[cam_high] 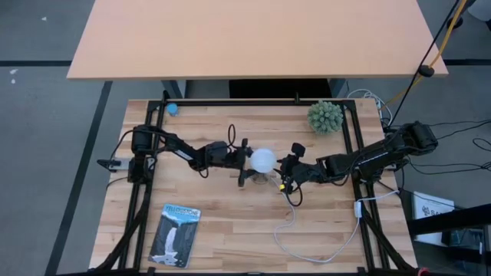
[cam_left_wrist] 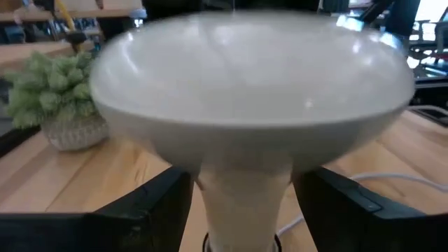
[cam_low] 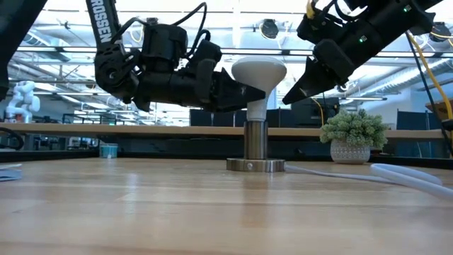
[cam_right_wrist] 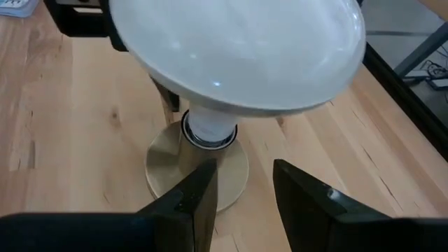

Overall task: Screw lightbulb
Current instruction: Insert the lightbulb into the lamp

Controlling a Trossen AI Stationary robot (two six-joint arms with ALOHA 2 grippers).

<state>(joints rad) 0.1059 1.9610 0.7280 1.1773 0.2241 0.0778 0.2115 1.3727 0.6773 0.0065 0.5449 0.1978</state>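
The lightbulb point(cam_low: 258, 74) stands upright in its socket point(cam_low: 255, 147) near the middle of the wooden table point(cam_high: 230, 230), its frosted white dome on top, narrowing cone-like to a neck that enters the metal collar. The low view shows this profile and the socket's flat round base; from above, the high view gives only a white disc. The left gripper point(cam_left_wrist: 241, 192) has its fingers on either side of the bulb's neck just under the dome — its own wrist view shows a sliver of gap on each side, so a firm grasp cannot be told. The right gripper point(cam_right_wrist: 241, 185) hovers just beside the bulb, fingers parted and holding nothing. The high view shows the blue packaging card point(cam_high: 176, 234) at the near left, the white cord point(cam_high: 322, 249) and a potted plant point(cam_high: 325, 116) at the far right.
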